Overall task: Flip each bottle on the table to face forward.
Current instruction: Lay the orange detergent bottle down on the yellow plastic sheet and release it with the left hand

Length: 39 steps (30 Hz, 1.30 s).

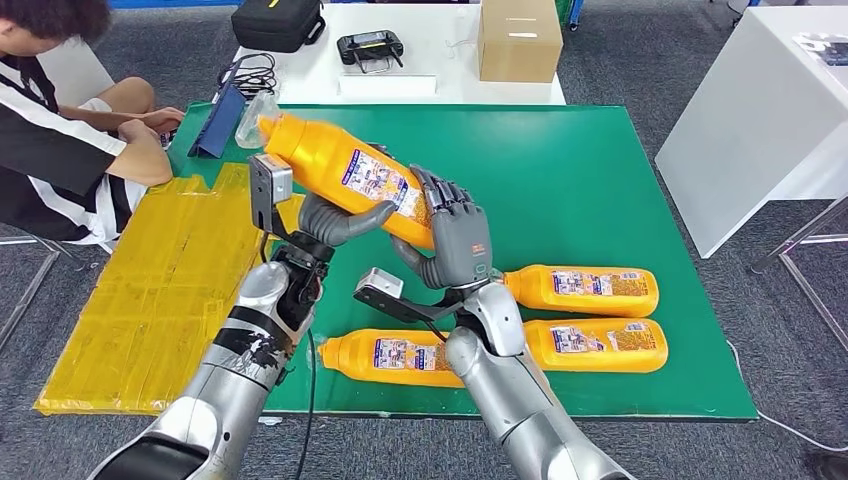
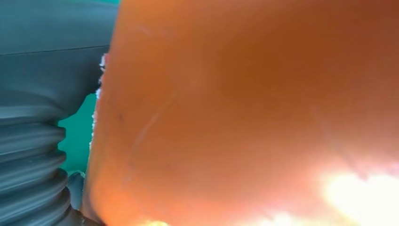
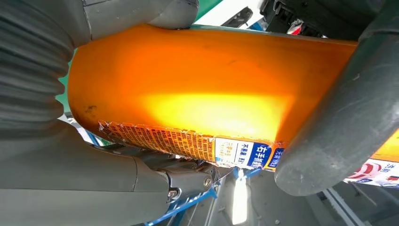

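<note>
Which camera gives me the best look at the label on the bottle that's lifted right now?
The head view: the lifted bottle shows whole, label facing up, held by the left robot hand and the right robot hand. The right wrist view catches one label edge; the left wrist view shows blurred orange plastic.

Support: table w/ flat green cloth mat (image 1: 600, 160) over it. On the green, three orange plastic bottles lie on their sides w/ printed labels up: one at 3 o'clock of mat centre (image 1: 585, 290), one just beside it at 4 o'clock (image 1: 600, 345), one at 6 o'clock near the front edge (image 1: 390, 357). Yellow taped plastic sheet (image 1: 150, 300) covers the 9 o'clock side, touching the green edge. Dark blue flat pouch (image 1: 220, 120) leans at the 11 o'clock corner, clear plastic bit (image 1: 252, 118) just beside it.
</note>
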Available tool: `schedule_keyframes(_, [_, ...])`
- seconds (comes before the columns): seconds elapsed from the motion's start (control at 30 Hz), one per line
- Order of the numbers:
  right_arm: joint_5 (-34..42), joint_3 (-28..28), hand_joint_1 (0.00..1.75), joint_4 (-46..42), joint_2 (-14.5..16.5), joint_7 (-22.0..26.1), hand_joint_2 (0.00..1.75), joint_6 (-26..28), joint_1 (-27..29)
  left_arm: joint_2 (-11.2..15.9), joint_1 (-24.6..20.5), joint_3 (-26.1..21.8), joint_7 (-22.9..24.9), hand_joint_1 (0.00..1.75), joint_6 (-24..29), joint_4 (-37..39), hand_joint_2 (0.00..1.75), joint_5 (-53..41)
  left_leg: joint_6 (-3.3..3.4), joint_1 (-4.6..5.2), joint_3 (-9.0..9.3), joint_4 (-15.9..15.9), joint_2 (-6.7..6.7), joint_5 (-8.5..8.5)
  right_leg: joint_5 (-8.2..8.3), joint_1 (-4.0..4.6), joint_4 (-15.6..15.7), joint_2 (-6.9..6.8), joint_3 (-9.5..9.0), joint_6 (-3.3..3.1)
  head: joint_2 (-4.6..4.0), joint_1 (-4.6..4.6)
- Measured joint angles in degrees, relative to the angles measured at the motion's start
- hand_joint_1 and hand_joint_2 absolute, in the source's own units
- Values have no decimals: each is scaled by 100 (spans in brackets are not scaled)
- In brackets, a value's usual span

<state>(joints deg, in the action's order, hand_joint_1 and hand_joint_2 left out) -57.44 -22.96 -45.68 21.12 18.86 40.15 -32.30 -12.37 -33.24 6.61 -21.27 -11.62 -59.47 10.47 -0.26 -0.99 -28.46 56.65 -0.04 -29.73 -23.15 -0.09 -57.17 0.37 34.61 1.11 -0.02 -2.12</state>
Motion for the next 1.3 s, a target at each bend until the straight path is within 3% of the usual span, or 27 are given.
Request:
schedule_keyframes(0.13, [-34,-1,170,-1,1,-31,175,0,-3,-15,25,-68,-3,175,144,-3,175,-14,0,0,-1,0,-3,0,0,0,0,0,0,0,0,0])
schedule_keyframes(0.23, [-11,11,85,-23,-2,-42,175,0,2,-52,66,-86,-61,175,478,-57,175,-213,0,0,-1,0,-2,0,0,0,0,0,0,0,0,1])
schedule_keyframes(0.27, [29,16,46,-44,-3,-35,175,0,11,-71,85,-85,-87,175,634,-93,175,-324,0,0,-1,0,-2,0,0,0,0,0,0,0,0,1])
schedule_keyframes(0.37, [184,3,0,-150,2,75,175,0,88,-111,90,-105,-126,175,1111,-204,175,-634,0,0,0,0,5,-1,0,0,0,4,0,0,0,3])
schedule_keyframes(0.6, [627,-68,0,-822,37,315,175,-238,551,-20,-158,-360,-38,175,2772,-278,175,-2419,-2,-5,-9,-1,-11,2,-1,3,-1,-10,5,-1,0,2])
schedule_keyframes(0.9, [923,-142,0,-1565,37,457,175,-412,848,120,-414,-660,192,175,3274,-81,175,-3371,-2,-2,-8,0,-3,2,0,1,-1,-3,5,-1,0,2])
schedule_keyframes(1.17, [1188,-472,0,-2532,-50,520,175,-581,1221,489,-905,-1176,748,175,4459,1006,175,-5838,-2,-4,-7,-1,2,1,0,3,-1,-1,9,-1,0,1])
schedule_keyframes(1.3, [1267,-649,0,-2877,-93,519,175,-562,1301,697,-995,-1268,1450,175,5014,1522,175,-7530,-3,-4,-7,-1,3,2,0,2,-2,0,8,-1,0,2])
